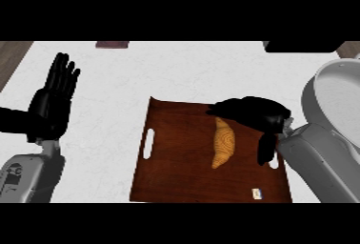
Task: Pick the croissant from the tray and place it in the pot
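Lying lengthwise near the middle of the brown tray (175,167), the croissant (223,143) is not yet lifted. The right hand (255,114) hangs over its far end with fingers stretched out to the left, but I cannot tell if they really touch it. The pot (336,90) stands at the right of the tray. The left hand (53,100) rests open at the left, fingers straight up.

croissant (222,148): 1, counted on tray
tray (183,176): 1, brown w/ handle slots
pot (337,95): 1, seen R of tray
hands: 2, 1 L of tray (53,102), 1 over tray (256,116)
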`<state>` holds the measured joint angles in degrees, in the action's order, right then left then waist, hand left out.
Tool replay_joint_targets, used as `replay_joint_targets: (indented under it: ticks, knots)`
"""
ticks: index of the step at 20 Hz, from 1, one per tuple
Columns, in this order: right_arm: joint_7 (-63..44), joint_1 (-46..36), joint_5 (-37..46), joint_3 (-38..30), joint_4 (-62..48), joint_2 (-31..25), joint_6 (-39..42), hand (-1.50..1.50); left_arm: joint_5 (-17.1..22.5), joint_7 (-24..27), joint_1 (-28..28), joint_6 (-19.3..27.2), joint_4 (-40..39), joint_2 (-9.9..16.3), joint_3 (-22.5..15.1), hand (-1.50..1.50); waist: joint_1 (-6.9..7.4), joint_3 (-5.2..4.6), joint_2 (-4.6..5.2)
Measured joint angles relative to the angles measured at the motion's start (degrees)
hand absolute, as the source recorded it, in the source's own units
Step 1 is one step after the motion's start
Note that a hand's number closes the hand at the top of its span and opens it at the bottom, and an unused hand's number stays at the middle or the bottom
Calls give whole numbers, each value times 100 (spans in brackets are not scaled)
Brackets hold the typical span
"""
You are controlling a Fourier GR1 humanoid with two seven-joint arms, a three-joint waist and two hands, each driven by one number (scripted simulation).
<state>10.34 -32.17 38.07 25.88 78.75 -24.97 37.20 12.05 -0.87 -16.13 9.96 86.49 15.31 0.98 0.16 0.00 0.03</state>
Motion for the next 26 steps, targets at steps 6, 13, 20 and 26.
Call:
replay_joint_targets:
  ticks: [6,13,20,26]
  knots:
    - [235,256,538,-47,-34,292,-237,-150,-85,-106,11,-69,89,-39,128,0,-3,0,-3]
    - [150,394,1279,-55,-387,610,-542,-150,-231,-93,-43,-104,38,-161,182,0,-4,-1,-2]
    - [481,297,1786,-169,-1118,1025,-916,-150,-355,-170,120,-140,280,-324,150,0,11,0,0]
    - [725,320,2150,-213,-1630,1371,-1206,-150,-357,-235,84,-285,268,-288,302,0,13,-11,-11]
